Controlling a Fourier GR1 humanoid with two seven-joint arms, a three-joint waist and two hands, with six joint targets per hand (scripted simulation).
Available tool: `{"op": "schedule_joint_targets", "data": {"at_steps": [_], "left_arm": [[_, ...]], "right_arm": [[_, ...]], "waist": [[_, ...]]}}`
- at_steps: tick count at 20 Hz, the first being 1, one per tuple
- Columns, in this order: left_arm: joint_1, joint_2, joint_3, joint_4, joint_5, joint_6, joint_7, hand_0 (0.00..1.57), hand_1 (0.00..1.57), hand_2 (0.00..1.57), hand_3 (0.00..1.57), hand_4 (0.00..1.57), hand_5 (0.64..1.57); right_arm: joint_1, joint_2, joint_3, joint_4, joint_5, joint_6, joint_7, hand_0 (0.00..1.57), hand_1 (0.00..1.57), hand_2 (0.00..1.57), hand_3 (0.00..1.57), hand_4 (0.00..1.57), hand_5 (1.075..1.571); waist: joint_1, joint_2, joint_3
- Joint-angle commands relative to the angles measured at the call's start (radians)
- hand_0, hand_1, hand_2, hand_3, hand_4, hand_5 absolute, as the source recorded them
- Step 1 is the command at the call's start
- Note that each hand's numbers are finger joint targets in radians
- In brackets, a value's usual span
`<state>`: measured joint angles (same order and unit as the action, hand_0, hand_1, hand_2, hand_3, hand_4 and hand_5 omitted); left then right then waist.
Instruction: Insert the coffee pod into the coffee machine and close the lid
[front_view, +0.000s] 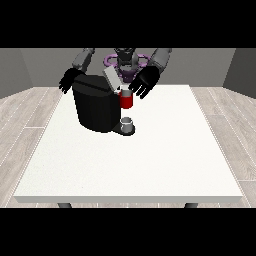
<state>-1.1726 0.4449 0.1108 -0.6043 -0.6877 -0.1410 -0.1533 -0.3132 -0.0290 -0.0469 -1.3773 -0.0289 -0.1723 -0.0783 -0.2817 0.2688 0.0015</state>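
A black coffee machine (95, 107) stands on the white table (135, 165) at the back left of centre. Its grey lid (111, 78) is tilted up and open. A red pod holder (126, 101) sits at the machine's front, with a small pale pod (125, 92) at its top. Below it a grey cup (127, 123) rests on the machine's base. The hand at the view's right (144, 82) hovers just right of the pod with fingers spread, holding nothing. The hand at the view's left (68, 80) is behind the machine's far corner, fingers spread.
The robot's torso (126, 62) rises behind the machine at the table's far edge. Wooden floor surrounds the table. The wide white tabletop stretches toward the camera in front of the machine.
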Motion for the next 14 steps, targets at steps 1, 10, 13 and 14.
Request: {"op": "schedule_joint_targets", "data": {"at_steps": [1, 10, 13, 14], "left_arm": [[-0.026, 0.021, 0.002, -0.002, -0.003, -0.029, -0.006, 1.07, 1.07, 1.12, 0.93, 0.37, 1.571], [-0.001, 0.002, -0.061, 0.001, -0.071, -0.047, -0.016, 0.00, 0.00, 0.00, 0.00, 0.00, 1.571], [-0.020, 0.037, -0.043, 0.008, -0.068, -0.073, -0.014, 0.00, 0.00, 0.00, 0.00, 0.00, 1.571], [0.031, -0.021, -0.061, 0.005, -0.081, -0.021, -0.002, 0.00, 0.00, 0.00, 0.00, 0.00, 1.571]], "right_arm": [[-0.023, -0.019, -0.025, 0.016, -0.008, 0.004, -0.012, 0.00, 0.00, 0.00, 0.00, 0.47, 1.571], [-0.048, -0.021, -0.014, 0.016, 0.013, -0.024, 0.046, 0.00, 0.00, 0.00, 0.00, 0.36, 1.571], [-0.014, -0.007, -0.006, 0.017, 0.000, -0.001, 0.002, 0.00, 0.00, 0.00, 0.00, 0.34, 1.571], [-0.001, -0.019, 0.000, -0.006, -0.002, 0.009, 0.040, 0.00, 0.00, 0.00, 0.00, 0.39, 1.571]], "waist": [[0.006, 0.009, -0.0012], [0.013, 0.000, -0.0014], [-0.005, 0.007, -0.0012], [-0.011, -0.034, -0.0014]]}}
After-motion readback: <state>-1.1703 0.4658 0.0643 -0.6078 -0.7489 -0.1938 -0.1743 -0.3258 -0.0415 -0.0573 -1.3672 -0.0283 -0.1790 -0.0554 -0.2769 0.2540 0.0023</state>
